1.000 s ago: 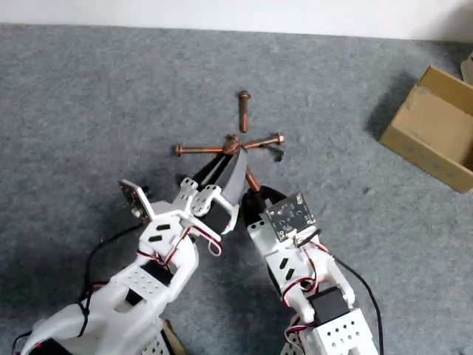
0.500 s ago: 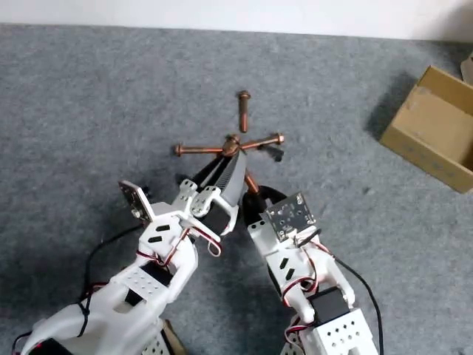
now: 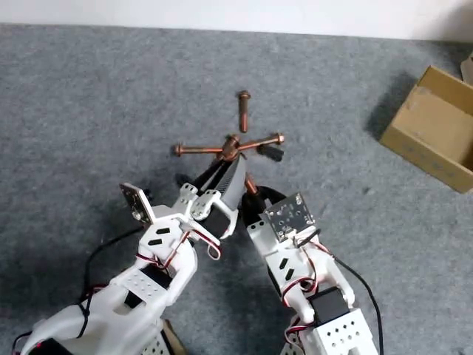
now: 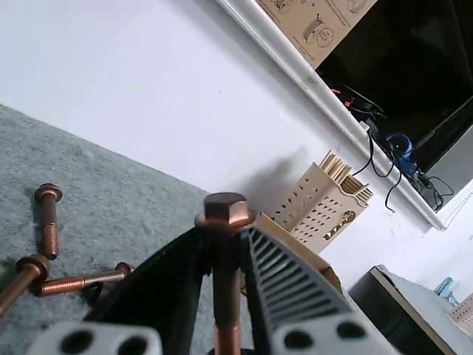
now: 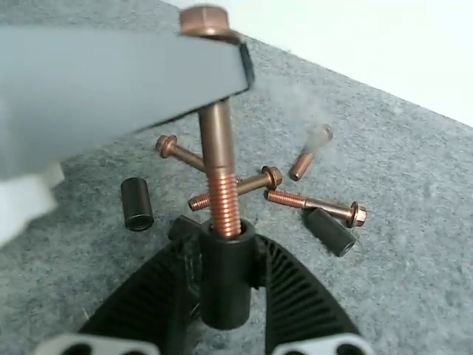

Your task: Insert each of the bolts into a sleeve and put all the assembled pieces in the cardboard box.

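Left pincer (image 4: 225, 238) clamps the copper hex-head bolt (image 5: 216, 148) at the high view's centre, threads aimed into the black cylindrical sleeve (image 5: 224, 285), which the right pincer (image 5: 224, 251) grips steady so they mate.

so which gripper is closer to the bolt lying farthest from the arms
Left. The left gripper, shut on a bolt, is just short of that far bolt; the right gripper, holding a sleeve, sits farther back.
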